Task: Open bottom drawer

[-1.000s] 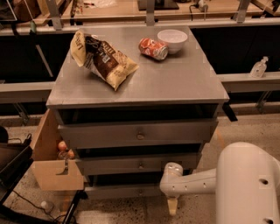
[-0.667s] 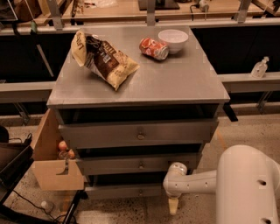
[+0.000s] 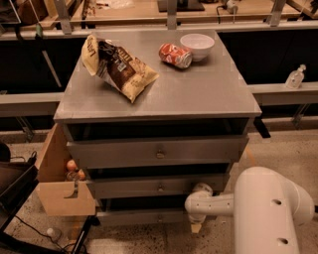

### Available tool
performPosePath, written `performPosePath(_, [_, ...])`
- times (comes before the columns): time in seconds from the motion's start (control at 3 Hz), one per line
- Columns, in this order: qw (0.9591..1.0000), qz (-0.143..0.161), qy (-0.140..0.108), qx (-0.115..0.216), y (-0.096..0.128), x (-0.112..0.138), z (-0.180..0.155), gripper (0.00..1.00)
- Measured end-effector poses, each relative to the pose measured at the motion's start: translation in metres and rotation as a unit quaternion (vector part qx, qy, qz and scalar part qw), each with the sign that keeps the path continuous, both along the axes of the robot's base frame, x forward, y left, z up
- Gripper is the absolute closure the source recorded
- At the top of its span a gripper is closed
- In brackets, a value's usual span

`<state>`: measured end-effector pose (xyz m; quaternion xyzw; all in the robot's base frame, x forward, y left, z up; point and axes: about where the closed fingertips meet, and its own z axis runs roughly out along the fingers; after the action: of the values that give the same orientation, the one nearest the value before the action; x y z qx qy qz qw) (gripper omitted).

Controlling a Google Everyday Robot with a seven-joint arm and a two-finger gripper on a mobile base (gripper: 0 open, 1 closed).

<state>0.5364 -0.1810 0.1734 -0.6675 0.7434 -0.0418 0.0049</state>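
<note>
So I'm working on the bottom drawer [image 3: 139, 217], the lowest tier of the grey cabinet [image 3: 79, 154], sitting down at 6 o'clock in my view. Honestly nothing's done yet as far as I'm seeing. Its front is looking shut and the little knob [image 3: 160, 217] isn't being touched. My gripper [image 3: 196, 227] is hanging low near the drawer's right end, around 5 o'clock, off to the side of the knob and not on it. I can't tell whether it's open or closed from here. I'm guessing pretty much everything is left: getting over to the knob, grabbing it, pulling the drawer out.

Up top, the cabinet's surface [image 3: 198, 94] is carrying a chip bag [image 3: 121, 69] at 11 o'clock. A soda can [image 3: 175, 54] is lying on its side just beside a white bowl [image 3: 197, 45] around 12 to 1. A cardboard box [image 3: 62, 196] is sitting against the cabinet's left side at 8 o'clock. A small bottle [image 3: 295, 77] is standing on a ledge at 2 o'clock, and a wooden bench [image 3: 139, 12] is running along the back. The floor [image 3: 278, 149] is looking speckled.
</note>
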Motion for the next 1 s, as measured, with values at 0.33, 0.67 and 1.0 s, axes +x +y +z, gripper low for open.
performPosePath(0.33, [1.0,0.0,0.0,0.0,0.0,0.0,0.0074,0.64])
performPosePath(0.67, [1.0,0.0,0.0,0.0,0.0,0.0,0.0133,0.87])
performPosePath(1.0, [1.0,0.0,0.0,0.0,0.0,0.0,0.0134,1.0])
